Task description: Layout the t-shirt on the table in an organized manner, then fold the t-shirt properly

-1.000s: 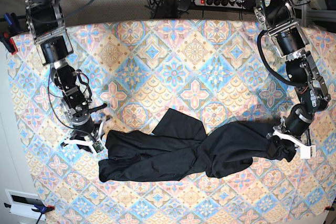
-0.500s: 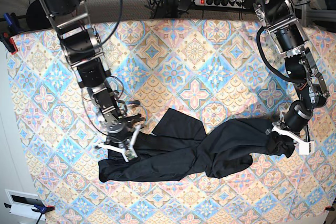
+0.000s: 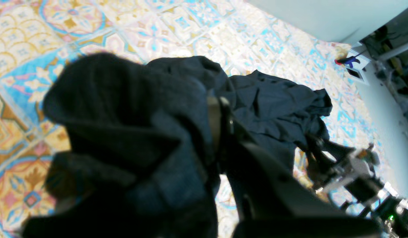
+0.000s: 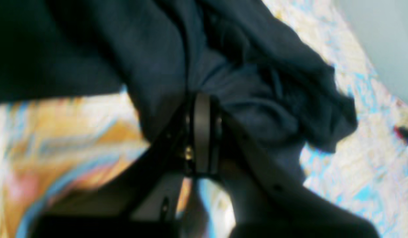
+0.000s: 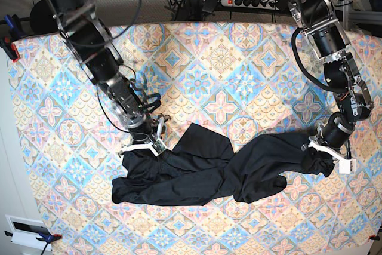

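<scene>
Your right gripper [image 5: 147,146], on the left of the base view, is pinching the black t-shirt [image 5: 203,174] with its jaws closed on the upper edge. The shirt is lying twisted across the lower middle of the table [image 5: 221,64]. Your left gripper [image 5: 322,154] is clamping the far end. Pull apart slowly, untwisting the middle.

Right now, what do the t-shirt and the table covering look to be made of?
t-shirt: soft black fabric, matte, likely knit cotton or similar; it bunches and creases where both grippers pinch it, with no sheen.
table: covered by a printed sheet in pastel diamond tiles; probably cloth or vinyl. It lies flat, and the weave is too fine to tell.
</scene>
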Robot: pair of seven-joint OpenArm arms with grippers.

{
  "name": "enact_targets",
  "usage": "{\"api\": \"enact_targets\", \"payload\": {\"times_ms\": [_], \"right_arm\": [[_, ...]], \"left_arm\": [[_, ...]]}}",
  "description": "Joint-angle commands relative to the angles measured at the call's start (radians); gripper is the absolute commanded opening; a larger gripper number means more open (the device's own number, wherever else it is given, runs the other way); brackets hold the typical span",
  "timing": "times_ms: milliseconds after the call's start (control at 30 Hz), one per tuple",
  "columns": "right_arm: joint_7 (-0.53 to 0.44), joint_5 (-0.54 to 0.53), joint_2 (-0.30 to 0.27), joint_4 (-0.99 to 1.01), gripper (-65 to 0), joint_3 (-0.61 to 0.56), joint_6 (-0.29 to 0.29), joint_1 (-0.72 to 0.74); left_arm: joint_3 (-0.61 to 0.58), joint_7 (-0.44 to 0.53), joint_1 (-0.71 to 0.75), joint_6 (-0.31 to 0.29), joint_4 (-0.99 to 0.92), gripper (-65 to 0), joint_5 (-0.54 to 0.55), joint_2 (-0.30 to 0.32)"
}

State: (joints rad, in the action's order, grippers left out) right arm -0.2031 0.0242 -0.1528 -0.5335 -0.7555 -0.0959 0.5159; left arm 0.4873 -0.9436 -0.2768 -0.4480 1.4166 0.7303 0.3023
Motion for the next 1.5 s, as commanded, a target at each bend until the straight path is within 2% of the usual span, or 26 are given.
{"api": "enact_targets", "payload": {"times_ms": [0,67,367,567,700,767,900,1000,1133,1267,1467], "right_arm": [[0.212,0.024,-0.041,0.008,-65.0,-0.006,0.078,-0.04],[0.215,0.023,-0.075,-0.044,-65.0,-0.006,0.078,-0.063],[0.336,0.023,-0.152,-0.262,-65.0,-0.006,0.077,-0.139],[0.41,0.023,-0.209,-0.417,-65.0,0.004,0.075,-0.139],[0.413,0.023,-0.218,-0.564,-64.8,0.187,0.08,-0.15],[0.439,0.023,-0.216,-0.624,-61.6,0.276,0.08,-0.164],[0.498,0.026,-0.212,-0.615,-53.7,0.308,0.08,-0.139],[0.508,0.026,-0.155,-0.563,-52.0,0.261,0.08,-0.04],[0.494,0.026,-0.08,-0.38,-51.0,0.104,0.08,0.091],[0.391,0.026,0.031,-0.198,-49.6,-0.002,0.077,0.161],[0.284,0.026,0.124,-0.009,-49.3,-0.077,0.075,0.24]], "left_arm": [[0.001,0.021,-0.023,-0.007,0.019,-65.0,0.018,0.018],[0.001,0.021,-0.022,-0.007,0.019,-65.0,0.018,0.019],[0.001,0.021,-0.022,-0.007,0.019,-65.0,0.018,0.019],[0.003,0.021,-0.022,-0.007,0.019,-65.0,0.018,0.019],[0.001,0.021,-0.022,-0.007,0.019,-65.0,0.018,0.018],[0.001,0.021,-0.022,-0.007,0.019,-65.0,0.018,0.016],[0.0,0.021,-0.022,-0.007,0.019,-65.0,0.018,0.016],[0.0,0.021,-0.02,-0.007,0.019,-65.0,0.018,0.016],[0.004,0.021,-0.005,-0.007,0.019,-65.0,0.018,0.016],[0.004,0.021,0.001,-0.007,0.019,-65.0,0.018,0.016],[0.006,0.021,0.021,-0.007,0.02,-65.0,0.019,0.016]]}}
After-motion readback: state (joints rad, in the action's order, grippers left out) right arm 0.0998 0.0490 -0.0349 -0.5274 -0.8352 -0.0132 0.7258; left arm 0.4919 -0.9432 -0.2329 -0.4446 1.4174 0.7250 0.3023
